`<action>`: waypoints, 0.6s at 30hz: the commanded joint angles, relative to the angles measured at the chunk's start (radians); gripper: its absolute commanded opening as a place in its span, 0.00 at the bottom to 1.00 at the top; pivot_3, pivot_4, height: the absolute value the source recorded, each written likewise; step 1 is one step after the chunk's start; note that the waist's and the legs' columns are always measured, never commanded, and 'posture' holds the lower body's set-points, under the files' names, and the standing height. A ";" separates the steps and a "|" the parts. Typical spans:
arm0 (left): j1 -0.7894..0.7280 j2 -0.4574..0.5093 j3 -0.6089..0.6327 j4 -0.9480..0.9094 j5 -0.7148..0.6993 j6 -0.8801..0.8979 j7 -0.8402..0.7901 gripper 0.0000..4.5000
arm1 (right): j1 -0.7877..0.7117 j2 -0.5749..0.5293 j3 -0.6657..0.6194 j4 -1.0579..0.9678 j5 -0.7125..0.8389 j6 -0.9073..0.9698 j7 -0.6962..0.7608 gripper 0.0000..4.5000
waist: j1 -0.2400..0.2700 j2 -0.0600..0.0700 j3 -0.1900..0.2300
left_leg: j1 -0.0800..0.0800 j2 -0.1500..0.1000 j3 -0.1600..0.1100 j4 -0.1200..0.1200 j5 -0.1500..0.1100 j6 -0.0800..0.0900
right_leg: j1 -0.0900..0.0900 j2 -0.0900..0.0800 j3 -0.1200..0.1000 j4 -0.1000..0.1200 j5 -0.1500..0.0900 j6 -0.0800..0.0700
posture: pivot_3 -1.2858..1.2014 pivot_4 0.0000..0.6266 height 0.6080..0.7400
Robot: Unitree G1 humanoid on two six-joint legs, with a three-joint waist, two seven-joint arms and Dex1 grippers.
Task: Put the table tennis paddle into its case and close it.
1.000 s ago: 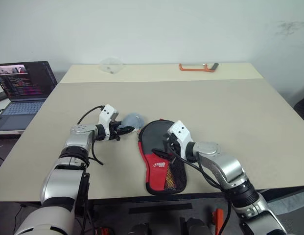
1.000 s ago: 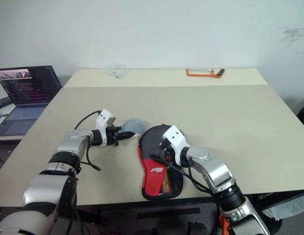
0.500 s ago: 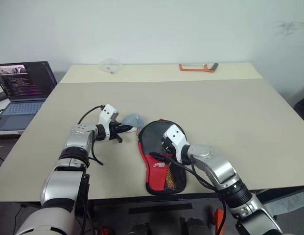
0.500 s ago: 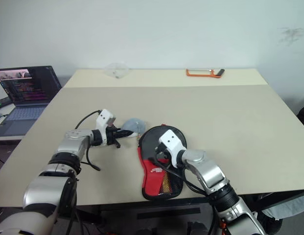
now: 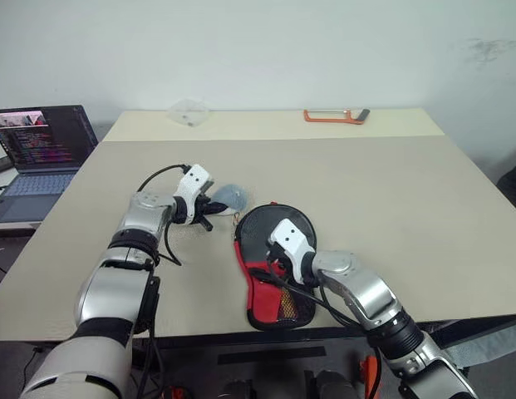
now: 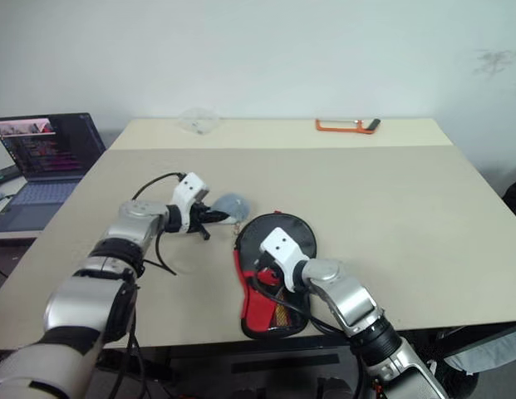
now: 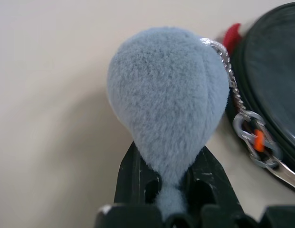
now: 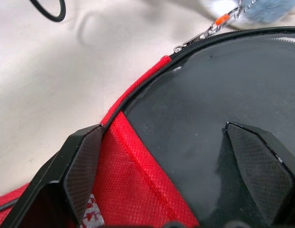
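Left gripper (image 7: 172, 187) clamped on fluffy grey-blue pompom zipper pull (image 7: 168, 102); right gripper (image 8: 173, 166) spread wide over paddle-shaped black-and-red fabric case (image 5: 270, 270).

The paddle cannot be seen apart from the case (image 5: 274, 266); whether it lies inside cannot be told. The right tool (image 8: 173, 156) covers part of the case's middle. The laptop (image 5: 37, 158) is cut by the picture's edge. The clear thing (image 5: 189, 110) at the desk's (image 5: 390, 191) far end is too small to name.
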 commanded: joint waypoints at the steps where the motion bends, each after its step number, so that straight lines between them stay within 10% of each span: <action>1: -0.089 -0.026 -0.024 0.040 0.052 -0.009 0.060 0.03 | 0.024 0.000 0.004 0.063 -0.013 0.041 -0.010 1.00 | 0.001 0.000 0.000 | 0.000 0.000 0.000 0.001 0.000 0.000 | 0.000 0.000 0.000 0.001 0.000 0.000 | 0.52 0.24 1.00; 18: -0.261 -0.182 -0.240 0.144 0.393 -0.113 0.486 0.02 | 0.043 0.066 -0.043 0.098 -0.001 0.111 -0.056 1.00 | 0.007 0.000 0.000 | 0.003 0.000 -0.003 0.009 -0.001 0.002 | 0.005 0.001 -0.002 0.007 0.000 0.000 | 0.52 0.24 1.00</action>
